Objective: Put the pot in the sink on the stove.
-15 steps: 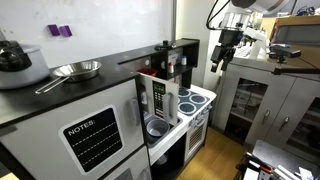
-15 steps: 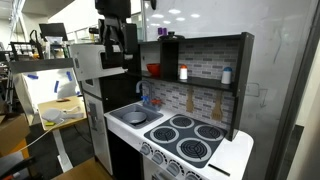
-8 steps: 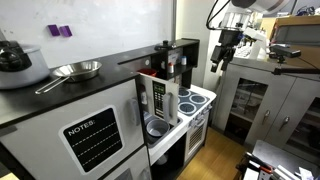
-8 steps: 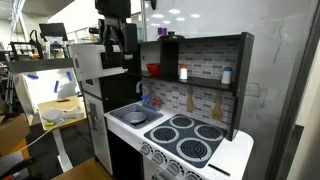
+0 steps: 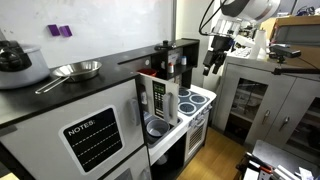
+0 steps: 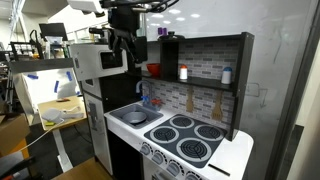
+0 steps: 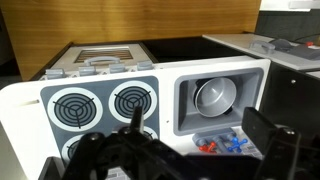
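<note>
The small silver pot (image 7: pixel 213 95) sits inside the grey sink (image 7: pixel 245 78) of the white toy kitchen. It also shows in both exterior views (image 5: pixel 157 126) (image 6: pixel 135 117). The stove (image 7: pixel 100 103) with pale-blue burner rings lies beside the sink (image 5: pixel 197 99) (image 6: pixel 186 136). My gripper (image 7: pixel 200 138) is open and empty, its dark fingers spread at the bottom of the wrist view. It hangs high in the air above the toy kitchen (image 5: pixel 211 62) (image 6: pixel 124 58), well apart from the pot.
A steel frying pan (image 5: pixel 76 70) and a big grey cooker (image 5: pixel 16 62) stand on the black countertop. A toy microwave (image 5: pixel 160 98) stands next to the sink. A shelf over the stove holds a red bowl (image 6: pixel 153 70) and bottles. Red and blue tap handles (image 7: pixel 218 145) sit by the sink.
The arm has swung and the gripper has shifted a little toward the toy kitchen. The pot has not moved.
</note>
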You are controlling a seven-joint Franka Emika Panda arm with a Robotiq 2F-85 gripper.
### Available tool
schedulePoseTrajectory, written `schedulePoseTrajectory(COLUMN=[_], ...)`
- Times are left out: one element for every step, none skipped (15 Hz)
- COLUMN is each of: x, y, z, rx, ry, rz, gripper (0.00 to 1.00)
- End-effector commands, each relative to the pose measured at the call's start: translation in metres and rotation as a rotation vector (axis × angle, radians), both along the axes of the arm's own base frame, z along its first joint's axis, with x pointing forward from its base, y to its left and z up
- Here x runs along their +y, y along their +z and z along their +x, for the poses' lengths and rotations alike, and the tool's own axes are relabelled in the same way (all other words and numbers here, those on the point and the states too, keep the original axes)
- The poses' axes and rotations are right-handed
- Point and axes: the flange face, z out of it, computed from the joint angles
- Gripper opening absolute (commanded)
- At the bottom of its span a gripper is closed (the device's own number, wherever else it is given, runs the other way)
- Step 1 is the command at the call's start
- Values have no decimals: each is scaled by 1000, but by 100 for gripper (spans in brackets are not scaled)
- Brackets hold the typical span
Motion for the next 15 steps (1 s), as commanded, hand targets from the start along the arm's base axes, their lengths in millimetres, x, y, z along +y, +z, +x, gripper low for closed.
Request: schedulePoseTrajectory(x=[-1, 0, 1, 2, 3, 4, 6, 7, 9, 11, 14, 17, 21, 26, 30], y=[-12, -16, -21, -25, -29, -33, -38, -42, -47, -53, -58, -64, -70, -76, -81], z=[25, 31, 37, 43, 49, 55, 61, 66, 70, 75, 79, 83, 87, 90, 92], rx=[-20, -27, -35, -39, -45, -48, -52, -57, -58, -62, -61, -59, -56, -54, -51], ry=[26, 25, 26, 26, 24, 16, 13, 2, -5, -11, -18, -23, -25, -26, -30], rz=[-3, -6, -11, -13, -10, -10, -4, -1, 7, 14, 22, 30, 40, 47, 53], gripper=[100, 100, 100, 100, 100, 100, 100, 100, 100, 100, 100, 100, 100, 100, 100])
